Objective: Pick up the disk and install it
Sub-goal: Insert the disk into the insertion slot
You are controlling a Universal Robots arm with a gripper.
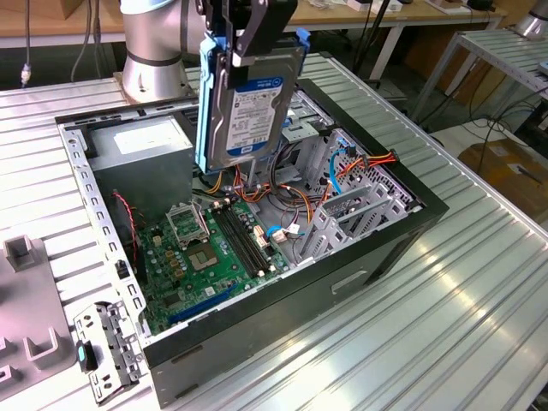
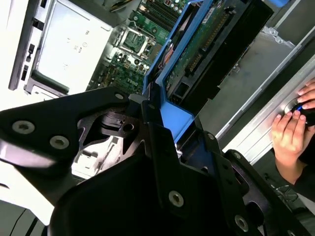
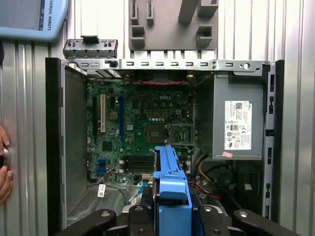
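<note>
Gripper (image 1: 247, 43) clamped on disk (image 1: 250, 111), held upright over open PC case (image 1: 428, 210).
Exterior view shows disk's label side; second wrist view shows its circuit-board side & a person's hand (image 2: 291, 129) nr the case; first wrist view shows motherboard (image 3: 142, 123) below.

Disk (image 1: 248, 98): in the exterior view a white label (image 1: 254, 110) with a blue top band is borne on its face, with barcodes set below the band and the fine print too small to be made out. Grey metal box (image 3: 236, 118): in the first wrist view a white sticker (image 3: 237, 125) is seen, crowded with small print, symbols and a barcode. White lettering is printed on the green motherboard (image 3: 142, 123), lettering is carried along the edge of the light-blue pendant (image 3: 34, 22), and a small white tag (image 3: 100, 190) is fixed to a cable.
</note>
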